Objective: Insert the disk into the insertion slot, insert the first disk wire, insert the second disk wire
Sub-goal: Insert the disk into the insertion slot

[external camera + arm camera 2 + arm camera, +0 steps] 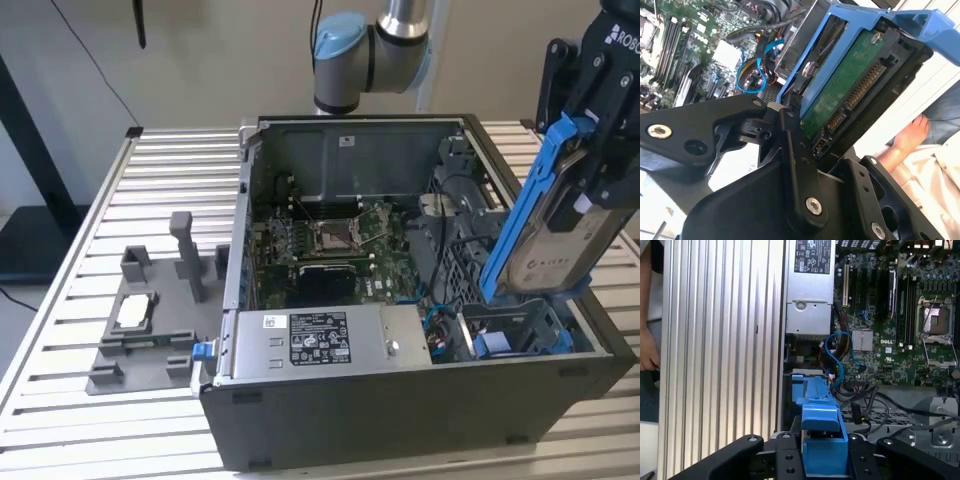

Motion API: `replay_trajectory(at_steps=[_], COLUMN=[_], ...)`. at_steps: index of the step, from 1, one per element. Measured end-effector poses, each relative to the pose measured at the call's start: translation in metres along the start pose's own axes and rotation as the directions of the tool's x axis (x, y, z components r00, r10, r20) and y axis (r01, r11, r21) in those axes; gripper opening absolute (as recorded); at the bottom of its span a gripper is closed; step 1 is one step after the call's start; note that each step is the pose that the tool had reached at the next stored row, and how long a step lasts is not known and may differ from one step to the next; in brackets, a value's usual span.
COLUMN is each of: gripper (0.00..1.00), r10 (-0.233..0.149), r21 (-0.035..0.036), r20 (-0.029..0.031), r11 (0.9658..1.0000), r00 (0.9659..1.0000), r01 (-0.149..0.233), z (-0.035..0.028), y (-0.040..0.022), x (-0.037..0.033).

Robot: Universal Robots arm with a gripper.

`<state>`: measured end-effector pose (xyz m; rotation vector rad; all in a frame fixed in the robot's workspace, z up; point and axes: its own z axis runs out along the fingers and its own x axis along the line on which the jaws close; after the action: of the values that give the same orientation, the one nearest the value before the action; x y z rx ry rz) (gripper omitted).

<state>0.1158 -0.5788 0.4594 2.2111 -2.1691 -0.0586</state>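
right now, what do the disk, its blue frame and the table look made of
The disk looks like silver-grey metal with a dull sheen; the second wrist view shows a green circuit board on one face. Its carrier frame seems smooth moulded plastic, bright blue. The table is probably aluminium: pale, matt, ribbed slats.

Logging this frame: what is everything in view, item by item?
disk: one, silver-grey in blue carrier, tilted above the case's end at the exterior view's right
computer case: one, dark grey, open, on the table
power-supply box: one, grey, along the case's near wall
motherboard: one, green, inside the case
cables: few, blue, inside the case
fixture: one, grey, on the table, exterior view's left
table: one, silver, slatted
person's hand: one, beside the table
robot arm: one, silver and light blue, behind the case
gripper: one, black, shut on the disk
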Motion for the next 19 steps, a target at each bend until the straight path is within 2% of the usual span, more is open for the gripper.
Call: replay_trajectory(at_steps=[19], gripper=[0.33], r10=[0.000], r21=[0.0000], r20=[0.0001], r11=[1.0000], r00=[1.0000], r01=[0.000], z=[0.0171], y=[-0.0010], x=[0.0010])
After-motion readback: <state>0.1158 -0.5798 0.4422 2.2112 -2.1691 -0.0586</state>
